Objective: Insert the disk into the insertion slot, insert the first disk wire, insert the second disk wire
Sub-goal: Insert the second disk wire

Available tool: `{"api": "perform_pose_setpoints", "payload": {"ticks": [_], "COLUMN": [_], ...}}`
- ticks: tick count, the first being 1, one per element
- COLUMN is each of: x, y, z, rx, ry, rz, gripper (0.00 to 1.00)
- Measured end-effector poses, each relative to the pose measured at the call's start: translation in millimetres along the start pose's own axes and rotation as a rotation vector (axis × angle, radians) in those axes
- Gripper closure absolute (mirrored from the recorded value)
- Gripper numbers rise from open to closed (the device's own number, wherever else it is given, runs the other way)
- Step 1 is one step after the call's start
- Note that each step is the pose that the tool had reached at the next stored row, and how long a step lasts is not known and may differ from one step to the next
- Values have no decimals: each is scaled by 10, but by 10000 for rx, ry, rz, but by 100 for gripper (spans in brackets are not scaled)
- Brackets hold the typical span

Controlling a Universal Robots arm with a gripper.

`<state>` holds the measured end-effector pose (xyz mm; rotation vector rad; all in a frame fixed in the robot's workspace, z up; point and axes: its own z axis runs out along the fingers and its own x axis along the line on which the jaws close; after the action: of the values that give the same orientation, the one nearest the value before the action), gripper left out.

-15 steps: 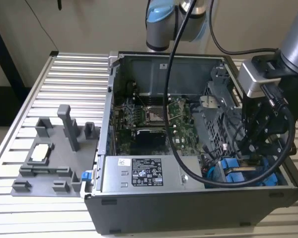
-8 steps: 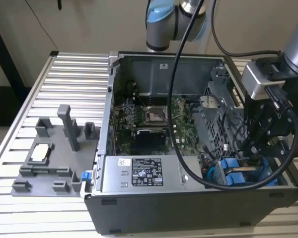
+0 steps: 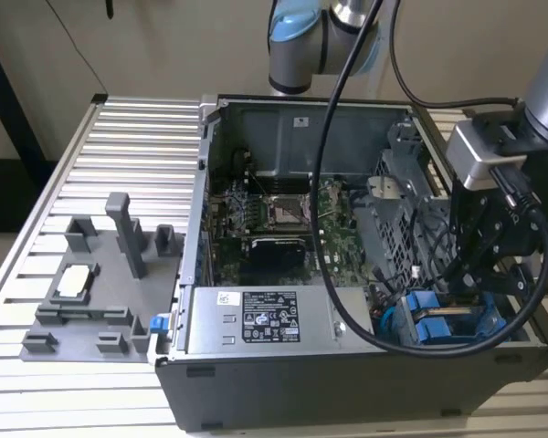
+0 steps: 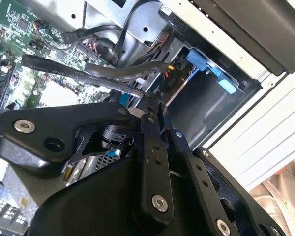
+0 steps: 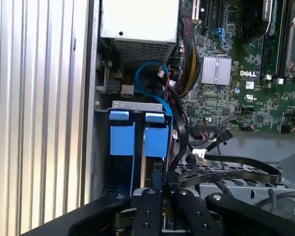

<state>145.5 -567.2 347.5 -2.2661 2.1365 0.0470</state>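
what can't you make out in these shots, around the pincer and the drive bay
- Pincer tips: in the first wrist view they sink between the blue carriers, so what they touch is hidden.
- Disk: its metal body and label are hidden in the bay; which blue front is its own cannot be told.
- Wire ends: in the second wrist view the black cables run behind the pincer body.
- Bay floor: dark in the second wrist view.

Even indoor light, dim case interior, soft wrist views, mild glare.
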Motion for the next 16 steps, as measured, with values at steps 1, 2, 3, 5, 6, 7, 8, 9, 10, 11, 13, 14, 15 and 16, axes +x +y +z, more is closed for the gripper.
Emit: {"api": "perform_pose_setpoints", "payload": {"ticks": [1, 2, 3, 5, 6, 7, 8, 9, 10, 11, 13, 14, 15, 16], "x": [0, 0, 1, 1, 1, 2, 2, 3, 3, 3, 3, 4, 4, 4], "y": [0, -1, -1, -2, -4, -6, -8, -11, -13, -15, -16, -17, -18, -18], "z": [5, 10, 14, 23, 27, 32, 36, 39, 44, 47, 55, 59, 62, 67], "rx": [0, 0, 0, 0, 0, 0, 0, 1, 1, 2, 4, 5, 6, 7], "ry": [0, 0, 2, 3, 4, 6, 6, 6, 6, 6, 6, 5, 6, 6], "rz": [1, 1, 1, 4, 6, 9, 13, 23, 39, 59, 110, 134, 160, 189], "gripper": [84, 84, 84, 84, 84, 84, 84, 84, 84, 84, 84, 84, 84, 84]}}
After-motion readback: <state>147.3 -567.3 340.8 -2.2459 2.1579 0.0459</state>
